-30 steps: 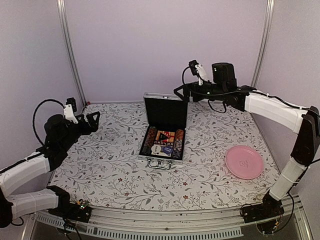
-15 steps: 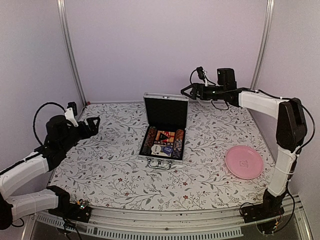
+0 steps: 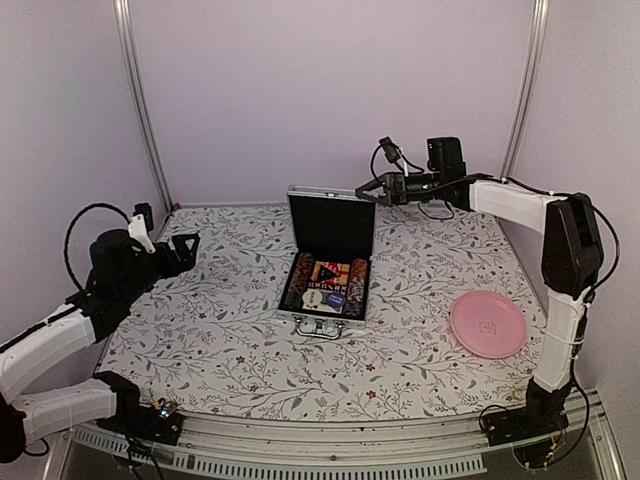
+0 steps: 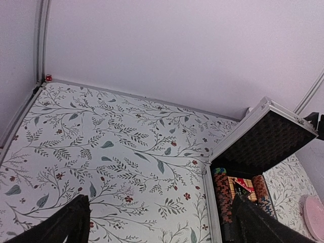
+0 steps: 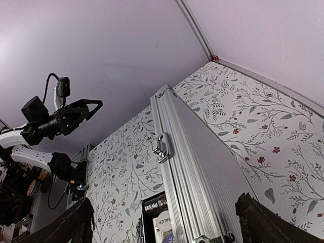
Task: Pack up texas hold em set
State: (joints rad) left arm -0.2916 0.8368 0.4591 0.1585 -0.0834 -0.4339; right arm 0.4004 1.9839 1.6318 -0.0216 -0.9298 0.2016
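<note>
The silver case point(image 3: 326, 322) lies open mid-table with its black-lined lid point(image 3: 331, 225) upright. Inside are dark chip stacks point(image 3: 298, 281), a card deck with a black triangle point(image 3: 326, 271) and a blue disc point(image 3: 335, 298). My right gripper point(image 3: 366, 190) hangs open just behind the lid's top right corner. In the right wrist view the ribbed lid back point(image 5: 202, 167) and its latch point(image 5: 163, 147) fill the space between my right gripper's point(image 5: 169, 225) fingers. My left gripper point(image 3: 186, 246) is open, far left of the case, holding nothing. The left wrist view shows the lid point(image 4: 263, 136) and chips point(image 4: 221, 192) at right.
A pink plate point(image 3: 488, 323) lies on the flowered tablecloth point(image 3: 220, 330) to the right of the case, and shows again as the plate's edge point(image 4: 315, 215) in the left wrist view. Plain walls and metal corner posts point(image 3: 140, 100) close in the back and sides.
The right arm has swung round, its elbow folding in by the right wall and its wrist dropping slightly behind the lid. The left arm has barely moved. Both grippers stay open.
</note>
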